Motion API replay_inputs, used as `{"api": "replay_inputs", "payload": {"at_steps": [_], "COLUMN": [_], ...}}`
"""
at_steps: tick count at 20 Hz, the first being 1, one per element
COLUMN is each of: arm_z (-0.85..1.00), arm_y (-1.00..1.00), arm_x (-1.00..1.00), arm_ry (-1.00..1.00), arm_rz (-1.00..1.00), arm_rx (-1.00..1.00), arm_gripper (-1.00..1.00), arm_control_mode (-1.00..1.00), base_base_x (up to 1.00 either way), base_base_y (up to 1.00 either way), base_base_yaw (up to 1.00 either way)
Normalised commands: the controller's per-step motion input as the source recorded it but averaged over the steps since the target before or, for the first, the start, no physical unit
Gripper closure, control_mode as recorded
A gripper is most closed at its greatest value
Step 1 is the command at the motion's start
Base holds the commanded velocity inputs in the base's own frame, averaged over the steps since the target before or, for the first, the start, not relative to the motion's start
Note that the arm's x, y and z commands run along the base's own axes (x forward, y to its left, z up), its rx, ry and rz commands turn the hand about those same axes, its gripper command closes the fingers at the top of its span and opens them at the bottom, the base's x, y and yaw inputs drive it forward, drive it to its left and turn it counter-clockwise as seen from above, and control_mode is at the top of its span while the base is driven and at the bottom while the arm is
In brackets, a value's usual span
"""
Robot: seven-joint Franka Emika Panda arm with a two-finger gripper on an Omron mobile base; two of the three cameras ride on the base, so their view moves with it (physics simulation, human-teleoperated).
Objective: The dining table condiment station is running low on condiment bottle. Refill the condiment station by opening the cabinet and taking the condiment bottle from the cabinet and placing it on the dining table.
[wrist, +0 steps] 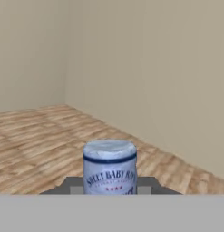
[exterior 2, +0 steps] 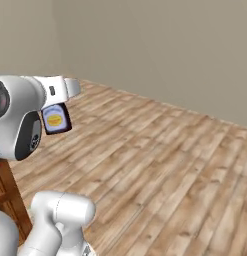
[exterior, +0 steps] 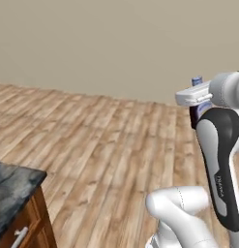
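Up at the end of the arm, over bare wood floor, the fingers (wrist: 109,190) are pinching the condiment bottle (wrist: 109,166) high on its body (cap end sticking out). Nothing is lying beneath it, so any jolt while driving risks it slipping out and dropping, with only a worktop (exterior: 12,186) corner nearby.

my arm (exterior: 218,160) holds the condiment bottle (exterior: 197,81) up over wood floor (exterior: 106,145), marbled countertop corner (exterior: 12,186) lower left.

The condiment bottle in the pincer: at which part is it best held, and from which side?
Best as now: the pincer clamps the body of the condiment bottle from two opposite sides, below the cap. The body is round and even, so flat fingers sit well; the narrow capped top stays free.
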Motion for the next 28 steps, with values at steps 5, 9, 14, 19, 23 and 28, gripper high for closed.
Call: {"api": "replay_inputs", "payload": {"at_steps": [5,9,14,19,23,28], "arm_z": [0.0,0.0,0.0,0.0,0.0,0.0], "arm_y": [0.0,0.0,0.0,0.0,0.0,0.0], "arm_x": [0.0,0.0,0.0,0.0,0.0,0.0], "arm_ry": [0.0,0.0,0.0,0.0,0.0,0.0], "arm_rz": [0.0,0.0,0.0,0.0,0.0,0.0], "arm_rx": [0.0,0.0,0.0,0.0,0.0,0.0], "arm_gripper": [1.0,1.0,1.0,1.0,1.0,1.0], "arm_control_mode": [1.0,1.0,1.0,1.0,1.0,1.0], "base_base_x": [1.0,1.0,1.0,1.0,1.0,1.0], "base_base_y": [0.0,-0.02,-0.08,-0.16,-0.45,-0.44], "base_base_yaw": [0.51,0.58,0.58,0.54,0.4,0.38]}}
